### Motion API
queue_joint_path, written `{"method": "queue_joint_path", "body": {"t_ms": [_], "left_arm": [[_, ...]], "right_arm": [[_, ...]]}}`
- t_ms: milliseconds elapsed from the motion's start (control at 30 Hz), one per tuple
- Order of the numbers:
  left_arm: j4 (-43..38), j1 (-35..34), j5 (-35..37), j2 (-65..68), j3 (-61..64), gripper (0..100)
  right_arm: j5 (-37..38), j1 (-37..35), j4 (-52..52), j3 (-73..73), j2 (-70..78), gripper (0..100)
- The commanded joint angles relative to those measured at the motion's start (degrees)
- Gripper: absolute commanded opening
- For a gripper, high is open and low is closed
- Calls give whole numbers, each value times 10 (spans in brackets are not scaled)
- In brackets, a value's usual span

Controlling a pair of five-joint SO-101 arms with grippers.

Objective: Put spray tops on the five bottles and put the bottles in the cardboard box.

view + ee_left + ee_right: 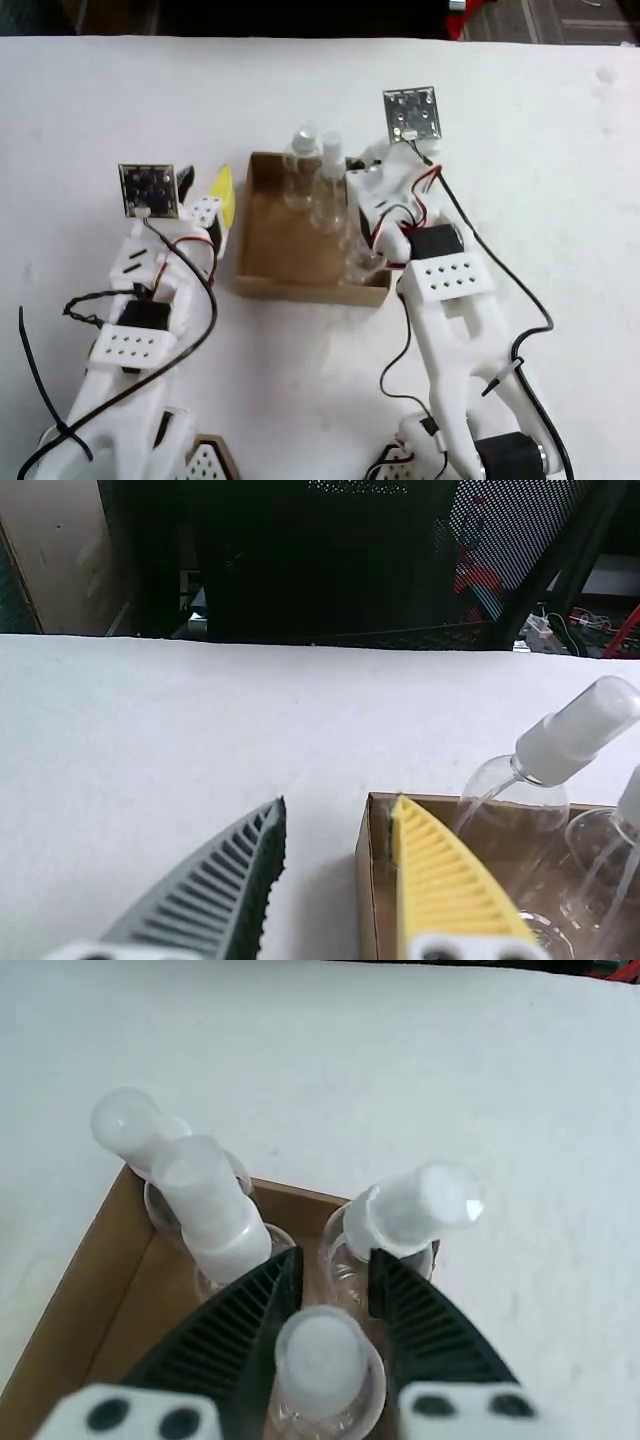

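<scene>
Currently the right gripper (332,1260) clasps an upright bottle (325,1355) standing at the cardboard box's (300,285) right side, its long axis vertical between the jaws. The left gripper (338,805) gapes wide and empty, straddling the box's left wall.

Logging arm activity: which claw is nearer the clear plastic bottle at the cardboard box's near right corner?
Right. The right claw holds another clear plastic bottle between its fingers. The left claw is open beside the left wall of the brown cardboard box.
</scene>
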Motion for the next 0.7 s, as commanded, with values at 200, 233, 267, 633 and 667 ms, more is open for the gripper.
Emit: {"method": "queue_joint_path", "body": {"t_ms": [200, 233, 267, 633, 667], "left_arm": [[-15, 1, -8, -17, -6, 161], [-15, 1, -8, -17, -6, 161], [-15, 1, -8, -17, -6, 161], [-15, 1, -8, -17, -5, 161], [-15, 1, -8, -17, -5, 161]], "right_arm": [[4, 0, 13, -28, -58, 127], [4, 0, 27, -37, -74, 127], [4, 0, 46, -47, -91, 127], [8, 125, 128, -103, -156, 126], [10, 140, 129, -103, -144, 126]]}}
